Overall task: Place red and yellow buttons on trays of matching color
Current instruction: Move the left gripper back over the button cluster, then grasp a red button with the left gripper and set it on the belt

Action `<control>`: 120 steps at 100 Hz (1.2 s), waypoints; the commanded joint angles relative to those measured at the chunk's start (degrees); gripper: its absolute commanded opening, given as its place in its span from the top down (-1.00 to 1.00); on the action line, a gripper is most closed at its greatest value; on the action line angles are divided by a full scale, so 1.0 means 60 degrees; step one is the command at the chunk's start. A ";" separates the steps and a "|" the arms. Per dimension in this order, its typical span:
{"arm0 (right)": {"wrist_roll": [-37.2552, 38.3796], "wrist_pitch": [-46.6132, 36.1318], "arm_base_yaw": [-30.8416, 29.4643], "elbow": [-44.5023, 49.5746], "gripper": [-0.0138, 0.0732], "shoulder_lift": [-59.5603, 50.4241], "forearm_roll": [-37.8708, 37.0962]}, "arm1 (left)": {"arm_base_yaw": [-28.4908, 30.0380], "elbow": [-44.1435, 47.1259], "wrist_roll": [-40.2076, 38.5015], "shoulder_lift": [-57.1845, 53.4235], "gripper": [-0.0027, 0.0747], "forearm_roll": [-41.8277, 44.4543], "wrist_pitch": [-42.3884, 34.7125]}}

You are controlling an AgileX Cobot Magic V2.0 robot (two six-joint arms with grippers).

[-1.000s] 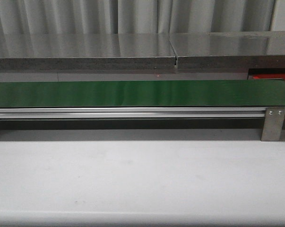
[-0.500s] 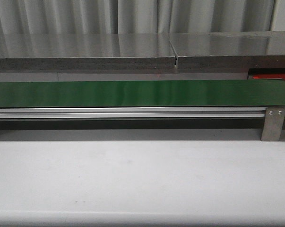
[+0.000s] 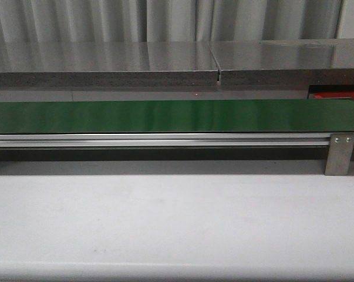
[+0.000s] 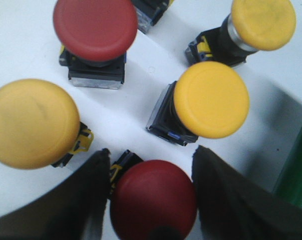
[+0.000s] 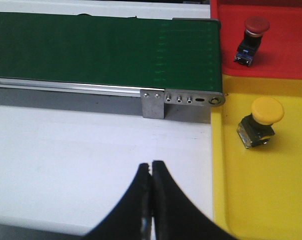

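Your left claw point(image 4: 149, 200) is half open and closing, its two dark fingers point(image 4: 90, 195) flanking a red button point(image 4: 153, 200) that sits between them on the white counter point(image 4: 20, 45); whether the pads touch it, you cannot tell. Crowding it are three yellow buttons, one just beside the finger point(image 4: 33, 122), one just beyond point(image 4: 211, 99) and one farther off point(image 4: 262, 22), plus a second red button point(image 4: 94, 29).

Your right claw point(image 5: 152, 200) is closed, fingertips touching, holding nothing, above bare counter near the green belt point(image 5: 105, 47). Beside it, a yellow tray point(image 5: 251, 190) holds a yellow button point(image 5: 261, 120); a red tray point(image 5: 286, 60) beyond holds a red button point(image 5: 251, 37).

In the front view only the belt and a sliver of red tray point(image 3: 335, 96) show.
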 commanded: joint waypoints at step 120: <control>-0.0080 -0.0593 0.0001 -0.0240 0.84 -0.0010 0.0084 | -0.1586 -0.1537 0.0023 -0.2131 0.97 -0.1069 0.1473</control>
